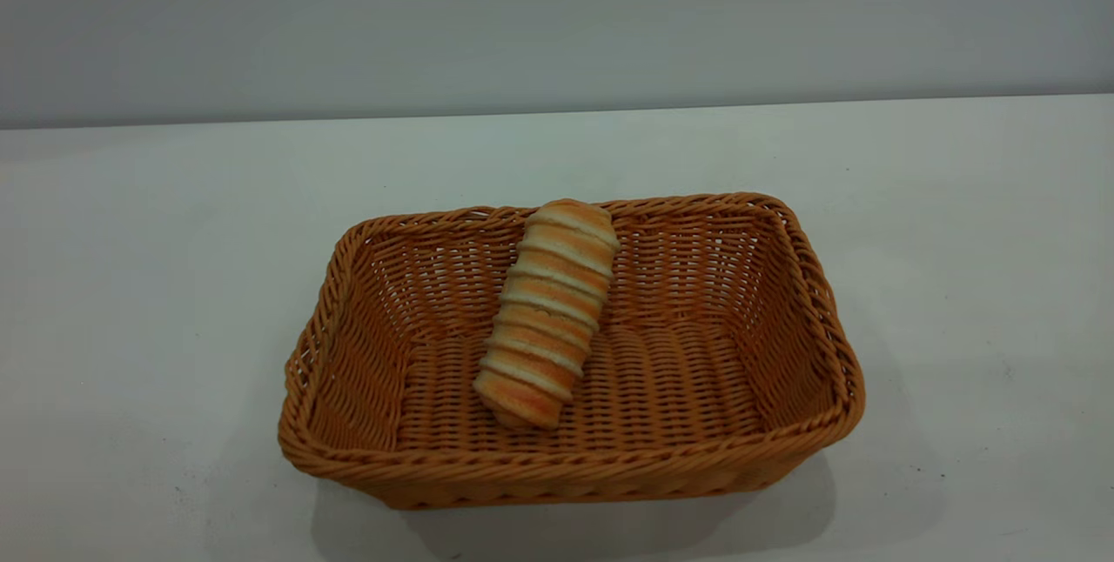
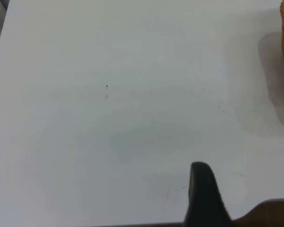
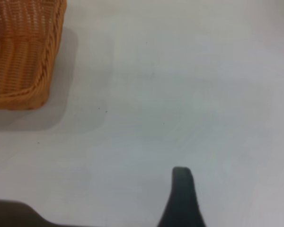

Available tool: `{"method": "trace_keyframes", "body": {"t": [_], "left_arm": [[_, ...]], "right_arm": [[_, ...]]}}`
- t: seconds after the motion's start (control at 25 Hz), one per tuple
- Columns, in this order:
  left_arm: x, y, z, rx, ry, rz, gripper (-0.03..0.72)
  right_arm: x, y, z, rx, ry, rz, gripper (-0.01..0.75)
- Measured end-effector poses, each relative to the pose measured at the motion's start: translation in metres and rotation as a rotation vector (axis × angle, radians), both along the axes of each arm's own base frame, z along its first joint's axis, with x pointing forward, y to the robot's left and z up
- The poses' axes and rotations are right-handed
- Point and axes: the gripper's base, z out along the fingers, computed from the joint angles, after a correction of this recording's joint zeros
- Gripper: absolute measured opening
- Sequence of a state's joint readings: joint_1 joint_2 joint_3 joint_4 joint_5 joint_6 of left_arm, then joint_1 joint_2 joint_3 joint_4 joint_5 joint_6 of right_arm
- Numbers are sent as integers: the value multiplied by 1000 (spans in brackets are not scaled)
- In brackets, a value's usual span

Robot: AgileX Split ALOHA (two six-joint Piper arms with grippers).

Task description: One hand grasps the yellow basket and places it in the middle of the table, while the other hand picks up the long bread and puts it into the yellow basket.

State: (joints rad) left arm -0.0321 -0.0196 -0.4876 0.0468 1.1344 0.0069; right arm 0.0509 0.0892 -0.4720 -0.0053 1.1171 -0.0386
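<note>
Lying in the yellow basket (image 1: 783,353), the long bread (image 1: 546,314).

Orange-tan woven wicker basket (image 1: 783,353) with a braided rim. Inside, a bread roll (image 1: 546,311) banded crosswise in orange-brown and cream. Plain white tabletop (image 1: 957,223) with a few dark specks.

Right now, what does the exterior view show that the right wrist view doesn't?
Exterior only: the bread lying in the basket, tipped against the far wall, and the whole basket; no arms in view. Right wrist only: one dark finger of the right pincer over bare table. Both: the basket and the table.
</note>
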Motion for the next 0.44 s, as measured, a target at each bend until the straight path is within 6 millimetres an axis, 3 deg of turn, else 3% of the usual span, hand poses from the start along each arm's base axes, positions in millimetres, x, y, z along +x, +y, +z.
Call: {"method": "trace_keyframes", "body": {"t": [0.44], "left_arm": [[0, 0, 0, 0, 0, 0, 524]], "right_arm": [[0, 0, 0, 0, 0, 0, 587]]}}
